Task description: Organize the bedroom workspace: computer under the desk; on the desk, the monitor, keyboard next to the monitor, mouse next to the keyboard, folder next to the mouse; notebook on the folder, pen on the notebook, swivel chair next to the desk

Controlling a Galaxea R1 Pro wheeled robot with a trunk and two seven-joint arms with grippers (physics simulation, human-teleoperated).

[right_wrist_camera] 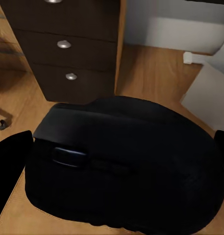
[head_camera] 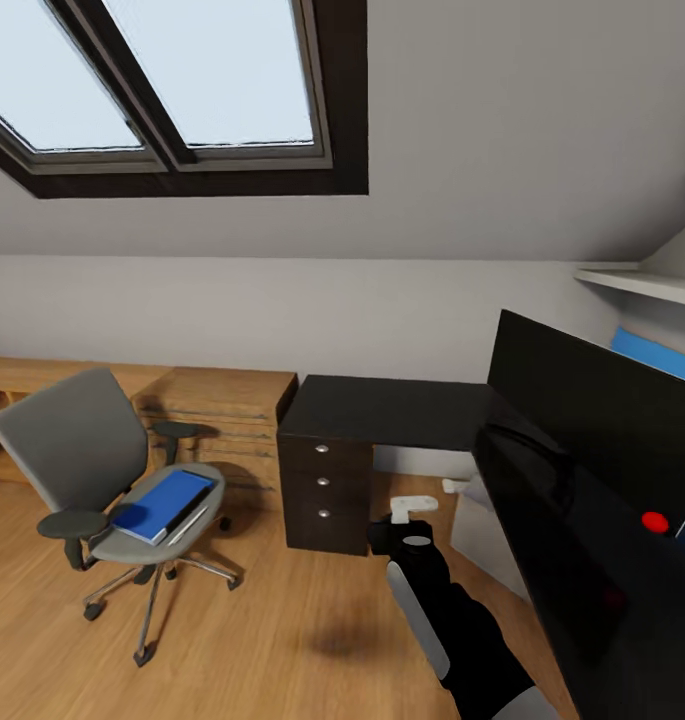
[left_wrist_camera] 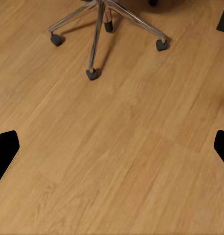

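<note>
My right gripper (right_wrist_camera: 114, 161) is shut on the dark grey mouse (right_wrist_camera: 141, 147), held low over the floor in front of the desk's black drawer unit (right_wrist_camera: 67, 44). From the head, that gripper (head_camera: 396, 535) sits just right of the drawer unit (head_camera: 324, 480). The black desk (head_camera: 382, 410) runs right to the wide black monitor (head_camera: 592, 440), which stands on it. A pale computer (head_camera: 482, 530) stands under the desk. The bright-blue folder (head_camera: 165, 503) lies on the grey swivel chair (head_camera: 77, 450) at the left. My left gripper (left_wrist_camera: 112, 147) is open over the floor near the chair's chrome base (left_wrist_camera: 99, 29).
A light wooden drawer chest (head_camera: 222, 410) stands against the wall between chair and desk. Wooden floor (head_camera: 282, 620) lies open between the chair and the drawer unit. A white shelf (head_camera: 642, 280) and a blue wall panel (head_camera: 657, 355) sit above the monitor.
</note>
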